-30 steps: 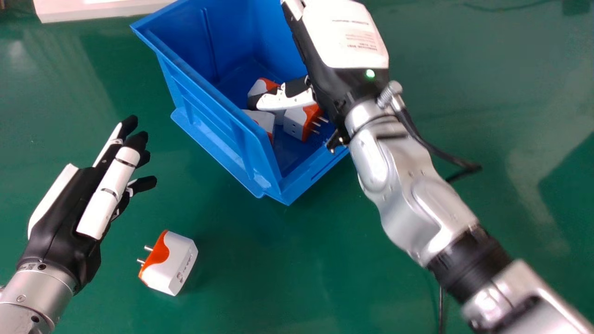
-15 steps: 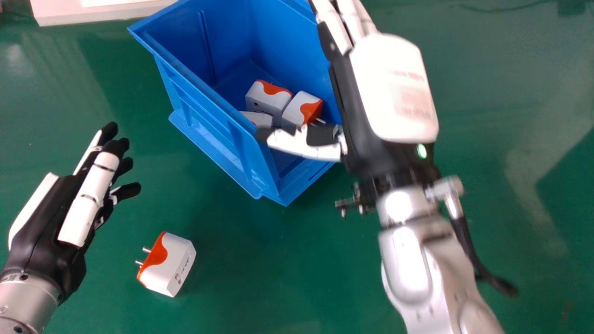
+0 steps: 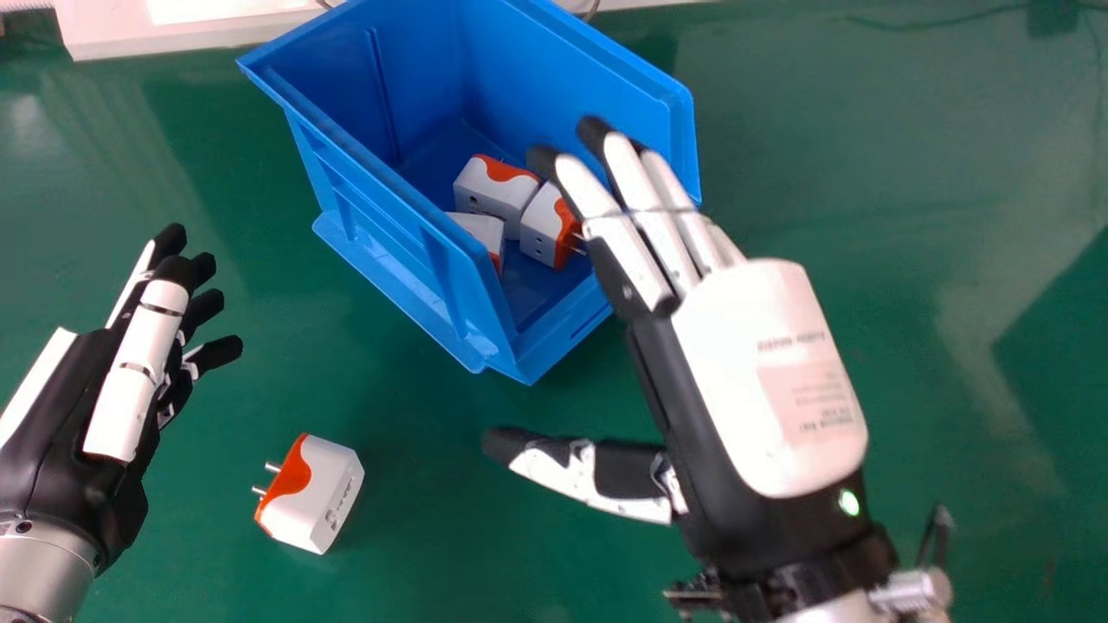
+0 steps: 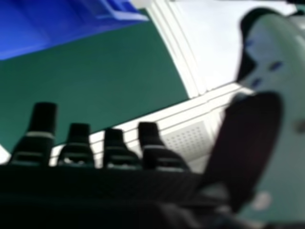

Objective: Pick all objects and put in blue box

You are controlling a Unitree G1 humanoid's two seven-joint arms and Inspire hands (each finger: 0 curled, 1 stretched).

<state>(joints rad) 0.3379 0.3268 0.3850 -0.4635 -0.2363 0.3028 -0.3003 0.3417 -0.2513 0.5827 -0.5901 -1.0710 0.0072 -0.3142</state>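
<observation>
Blue box: is holding three plug adapters
Right hand: is hanging released, empty, near the box
Left hand: is idling, released
Loose plug adapter: is lying on the green table, likely awaiting the final pick

Right hand is out of the blue box, pulled from upper middle down to the right half of the frame. Its thumb, over the plugs a second ago, now sits over the green table at lower centre. Box's right corner, previously covered, now shows at upper right of centre. Right forearm is mostly past the bottom edge. Left hand is a bit farther toward the left edge.
</observation>
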